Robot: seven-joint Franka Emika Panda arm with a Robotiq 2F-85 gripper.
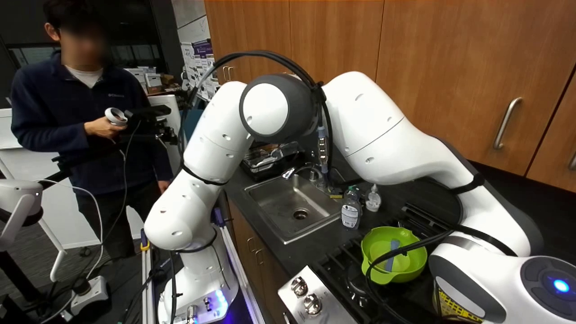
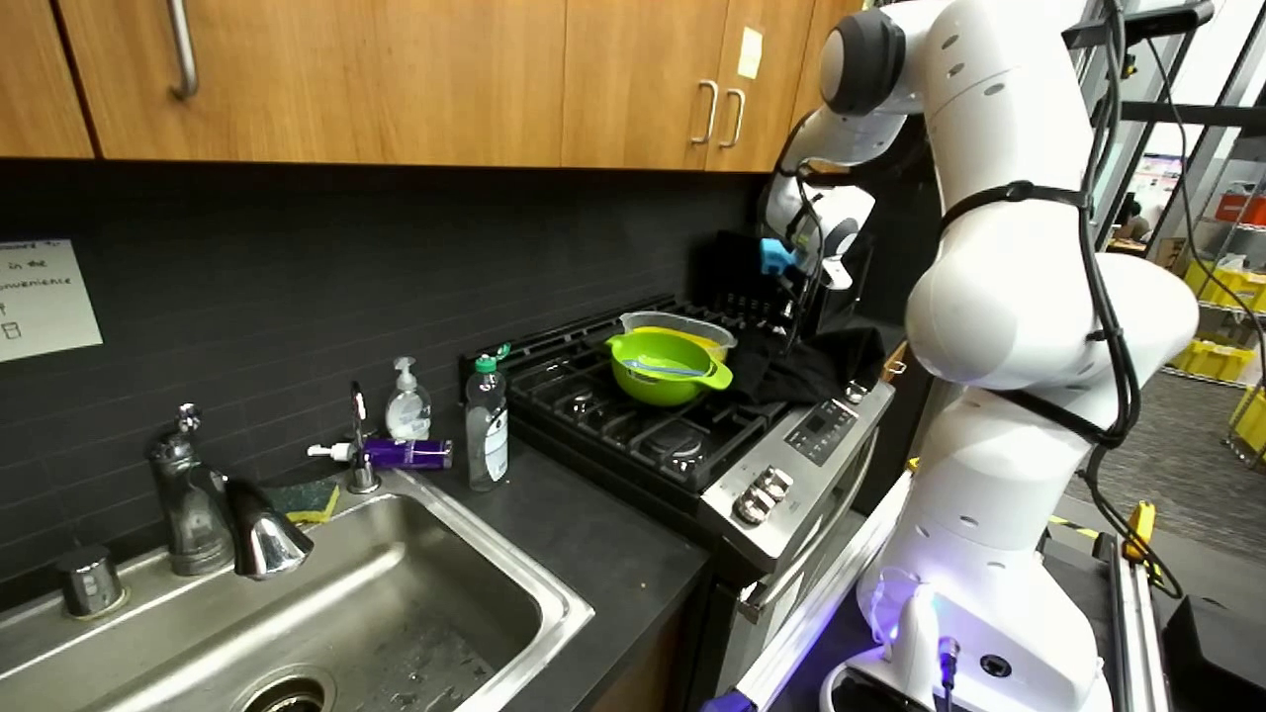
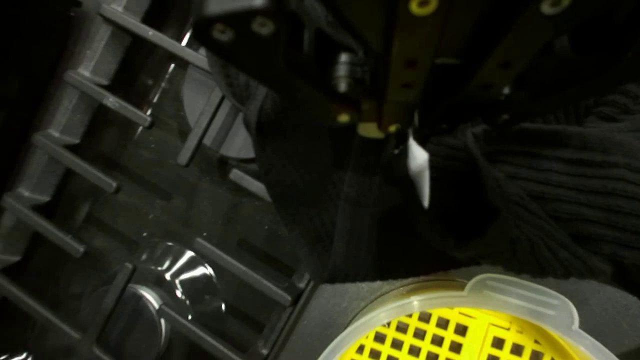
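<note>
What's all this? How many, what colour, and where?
Stove: 1, black and silver, beside sink
Sink: 1, silver, in dark counter
Big tap: 1, silver, behind sink
Sponge: 1, green and yellow, behind sink
Purple bottle: 1, purple, behind sink
Upright bottles: 2, clear, near sink
Green bowl: 1, green, on stove
Kitchen tool: 1, bluish, in green bowl
Strainer: 1, yellow, beside green bowl
Black cloth: 1, black, on stove
Handwritten note: 1, white, on wall
Upper cupboards: several, brown, above stove
Standing person: 1, dark jacket, near robot arm
Robot arm: 1, white, stretched over stove
Claw: 1, dark, by black cloth
</note>
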